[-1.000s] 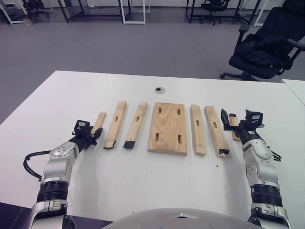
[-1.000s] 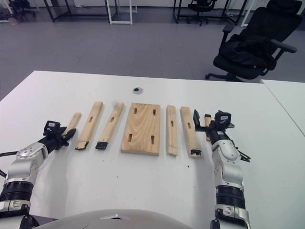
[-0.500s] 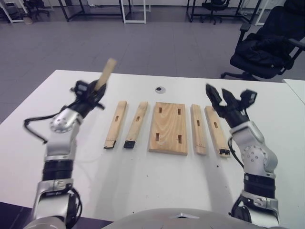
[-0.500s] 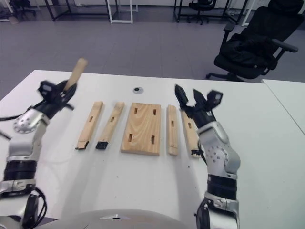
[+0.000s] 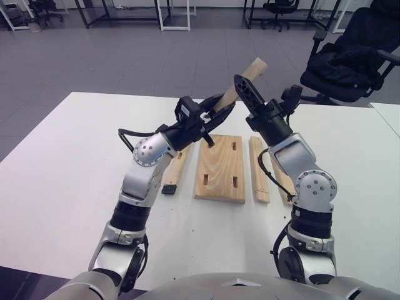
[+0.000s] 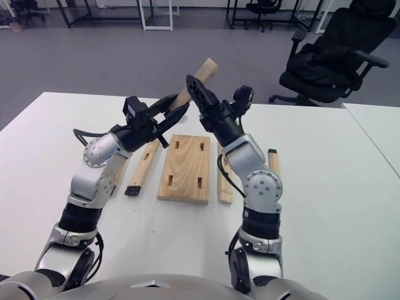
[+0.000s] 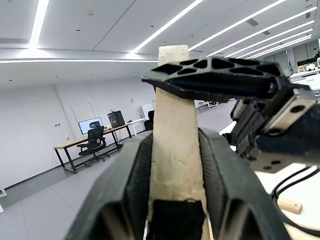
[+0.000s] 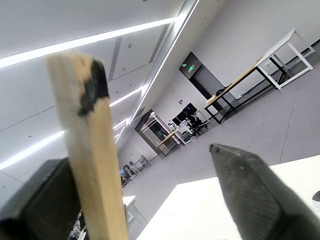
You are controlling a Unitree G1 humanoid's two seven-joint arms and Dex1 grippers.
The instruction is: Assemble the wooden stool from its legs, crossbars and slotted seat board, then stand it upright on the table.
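Worktop (image 5: 62, 156): seat board (image 5: 220, 167) flat at centre, unmoved; legs (image 5: 259, 169) alongside it. Left hand (image 5: 219, 111), up from near left edge, grips short crossbar (image 5: 250, 70) aloft over board's far edge. Right hand (image 5: 265, 89), risen from right side, fingers wide, crossbar's upper end between them.

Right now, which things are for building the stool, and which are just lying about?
For the stool: crossbar held in the left tool, seat board, legs, second crossbar on the table.
Just about: office chair, dark cloth draped on it.
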